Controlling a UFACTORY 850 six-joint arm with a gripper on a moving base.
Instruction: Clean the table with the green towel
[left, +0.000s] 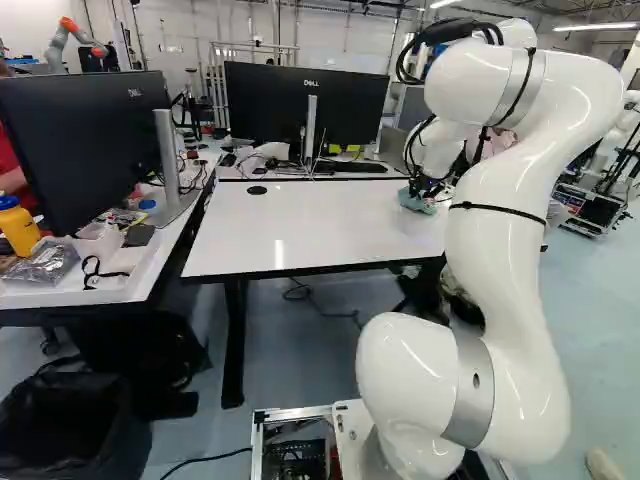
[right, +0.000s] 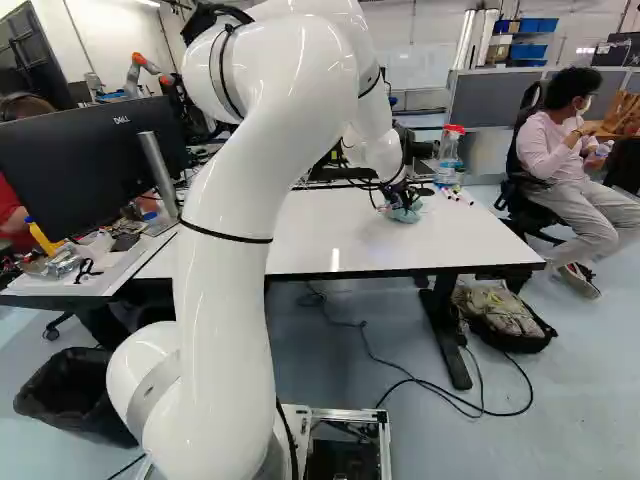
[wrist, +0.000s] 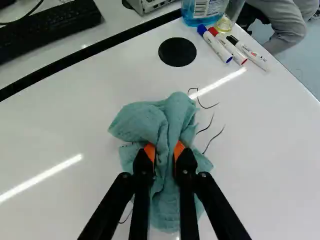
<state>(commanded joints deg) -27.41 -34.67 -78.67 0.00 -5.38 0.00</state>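
"Item 1?"

"Towel (wrist: 167, 122), green, qty 1. Bunched, on top of the bench (left: 300, 225), toward its far RH part as I stand behind the arm (right: 235, 190)."

"Hand (right: 401, 198)?"

"Blk, 2 fingers, orange pads. Clamped on the towel, a fold pinched btwn the pads. Arm reaches out over the bench."

"Near the towel?"

"Thin dark squiggles (wrist: 212, 138), several, on the white top, just beside the cloth. Then 1 round blk disc (wrist: 177, 51), ahead of the hand."

"Past that?"

"Markers, qty 3, lying side by side near the bench edge: blue-capped (wrist: 215, 44), red-capped (wrist: 228, 46), blk-capped (wrist: 247, 52). Next to them, 1 bottle w/ blue liquid (right: 449, 150), red top, upright."

"Far side?"

"2nd bench (wrist: 120, 25), w/ keyboard (wrist: 45, 27) & monitor (left: 305, 105), blk."

"Rest?"

"Side bench at L of left base view: monitor no. 2 (left: 75, 140), yellow bottle (left: 18, 228) w/ blue cap. Blk bin (left: 70, 425) on floor, nearer me. Bag (right: 505, 320) on floor, R of right base view."
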